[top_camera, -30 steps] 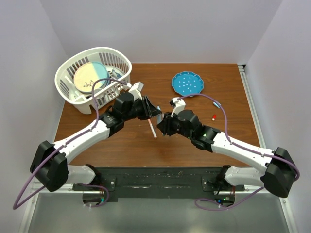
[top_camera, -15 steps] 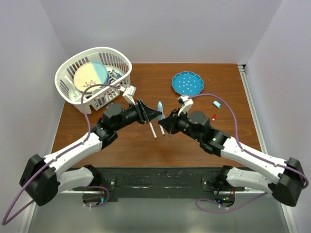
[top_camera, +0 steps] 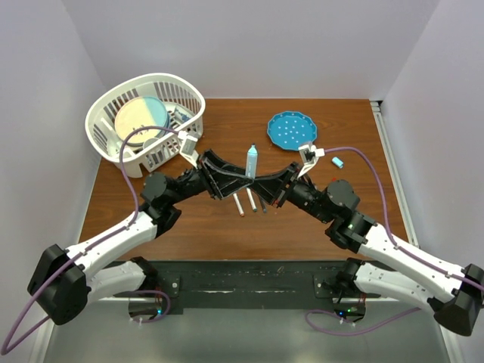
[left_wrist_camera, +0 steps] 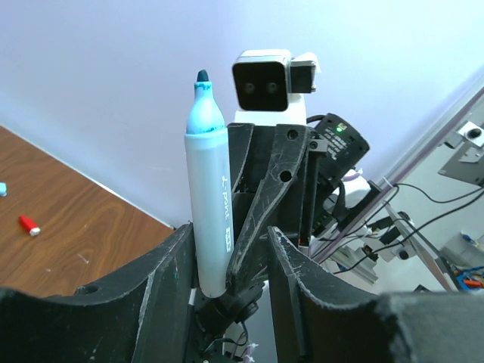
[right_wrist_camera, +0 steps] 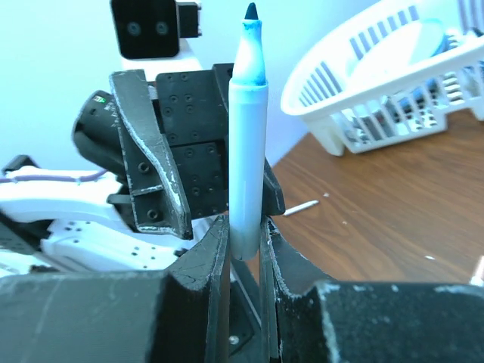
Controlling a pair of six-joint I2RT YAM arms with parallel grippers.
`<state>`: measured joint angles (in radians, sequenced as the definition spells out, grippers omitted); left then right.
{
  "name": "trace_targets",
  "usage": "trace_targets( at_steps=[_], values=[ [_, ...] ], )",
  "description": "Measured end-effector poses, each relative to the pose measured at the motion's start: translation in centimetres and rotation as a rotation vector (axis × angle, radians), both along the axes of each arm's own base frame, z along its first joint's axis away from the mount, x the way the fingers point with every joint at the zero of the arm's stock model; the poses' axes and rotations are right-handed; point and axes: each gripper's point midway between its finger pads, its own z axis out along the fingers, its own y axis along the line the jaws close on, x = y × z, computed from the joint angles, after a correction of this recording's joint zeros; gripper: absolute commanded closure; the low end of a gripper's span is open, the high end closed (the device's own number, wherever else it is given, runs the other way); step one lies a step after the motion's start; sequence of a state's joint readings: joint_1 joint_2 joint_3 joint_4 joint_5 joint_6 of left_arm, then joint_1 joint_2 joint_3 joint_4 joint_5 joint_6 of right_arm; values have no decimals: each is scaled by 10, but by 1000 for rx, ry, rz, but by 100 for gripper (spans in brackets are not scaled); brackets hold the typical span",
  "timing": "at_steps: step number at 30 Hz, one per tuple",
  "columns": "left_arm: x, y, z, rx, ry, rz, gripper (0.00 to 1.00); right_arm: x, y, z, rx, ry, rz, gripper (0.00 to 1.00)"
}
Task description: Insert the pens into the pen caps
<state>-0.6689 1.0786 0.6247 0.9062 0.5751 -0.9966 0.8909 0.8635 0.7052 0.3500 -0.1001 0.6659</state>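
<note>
Clamps thick light-blue plastic marker (right_wrist_camera: 246, 136), tip bare, in right pincer (right_wrist_camera: 243, 223); left pincer (left_wrist_camera: 228, 234) spread, gripping nothing. Finds nothing capped yet: stubby light-blue cap (top_camera: 339, 162) loose on tabletop (top_camera: 212, 227).

Your right gripper (right_wrist_camera: 243, 227) pinches the marker (right_wrist_camera: 246, 151), with your left gripper (left_wrist_camera: 227, 242) straddling it; three pens (top_camera: 237, 203) lie on the table (top_camera: 227, 227) beneath, basket (top_camera: 147, 76) beyond your left gripper, plate (top_camera: 292, 130) beyond the right

white basket (top_camera: 100, 106), blue dish (top_camera: 291, 130), wooden table (top_camera: 363, 155)
</note>
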Motion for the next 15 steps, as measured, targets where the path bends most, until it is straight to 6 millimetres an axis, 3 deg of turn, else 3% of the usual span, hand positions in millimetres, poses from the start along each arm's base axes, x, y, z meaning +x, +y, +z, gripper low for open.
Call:
trace_targets(
  at_steps=[8, 15],
  values=[
    [-6, 1, 6, -19, -20, -28, 57, -11, 8, 2, 18, -13, 78, 100],
    [-6, 0, 5, -21, -3, -35, 71, -16, 9, 0, 19, -20, 107, 100]
  ],
)
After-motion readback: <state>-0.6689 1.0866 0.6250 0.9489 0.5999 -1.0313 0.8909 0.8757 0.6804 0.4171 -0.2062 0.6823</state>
